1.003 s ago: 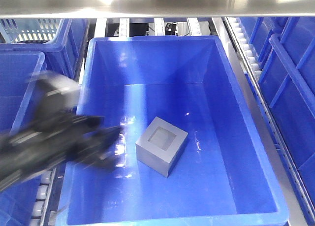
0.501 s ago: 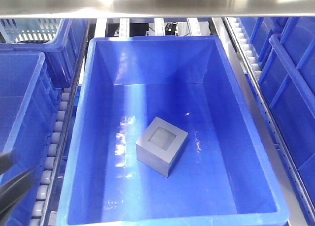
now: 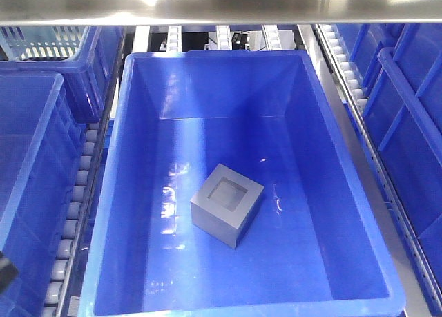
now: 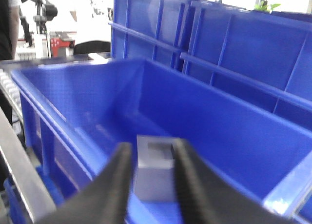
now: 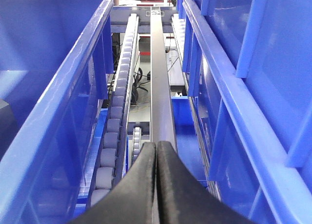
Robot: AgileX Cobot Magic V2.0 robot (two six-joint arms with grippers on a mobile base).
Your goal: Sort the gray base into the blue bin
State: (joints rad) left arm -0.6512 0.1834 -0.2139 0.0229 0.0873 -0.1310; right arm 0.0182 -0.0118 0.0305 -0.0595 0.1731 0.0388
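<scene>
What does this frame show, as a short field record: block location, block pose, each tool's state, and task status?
block location: gray base rests on the floor of the blue bin, near the middle
block pose: recessed pocket facing up, turned at an angle to the bin walls
left tool: open, empty, outside the bin and aimed at the block
right tool: shut, empty, above the roller track between bins
contact: neither tool touches the block
task status: block appears to be sorted

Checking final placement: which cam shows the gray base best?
Front view: the gray base sits whole on the blue bin floor, recessed pocket up. Left wrist view shows it partly behind the open left gripper jaws. Right wrist view shows at most a sliver.
</scene>
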